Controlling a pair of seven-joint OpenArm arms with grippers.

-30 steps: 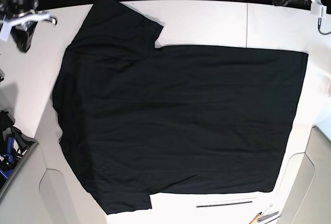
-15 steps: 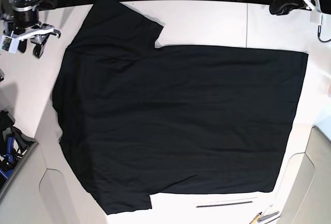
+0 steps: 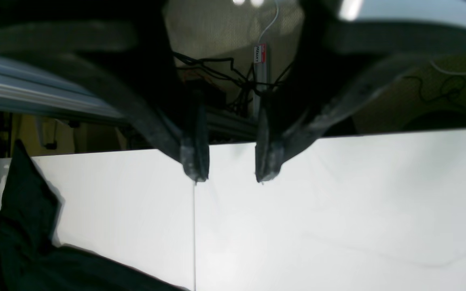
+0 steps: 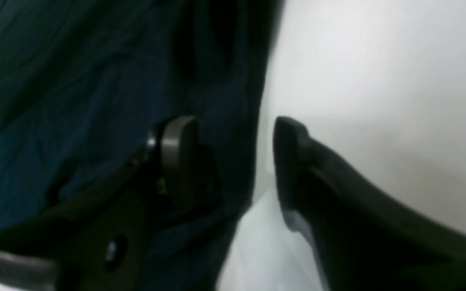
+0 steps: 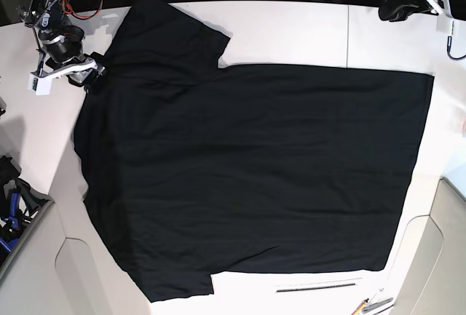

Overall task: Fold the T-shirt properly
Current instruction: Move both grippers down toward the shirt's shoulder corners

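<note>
Now we see the T-shirt spread flat on the white table, dark fabric face up, covering most of the surface; one short sleeve reaches toward the far edge in the base view, and the straight hem runs along that view's right side. Our right pincer hangs at the shirt's edge near that sleeve and shoulder: in its wrist view the jaws stand clearly apart, one finger over the dark cloth and the other over bare table, with the fabric's border running between them. We cannot tell whether either finger touches the cloth, and nothing is clamped. Our left pincer sits near the far corner on the base view's right, well apart from the shirt; its wrist view shows both tips spread with bare white table between them, holding nothing, just above a thin seam in the tabletop. A slim dark rod lies on the table near the shirt's near edge, beside some small tools.
</note>
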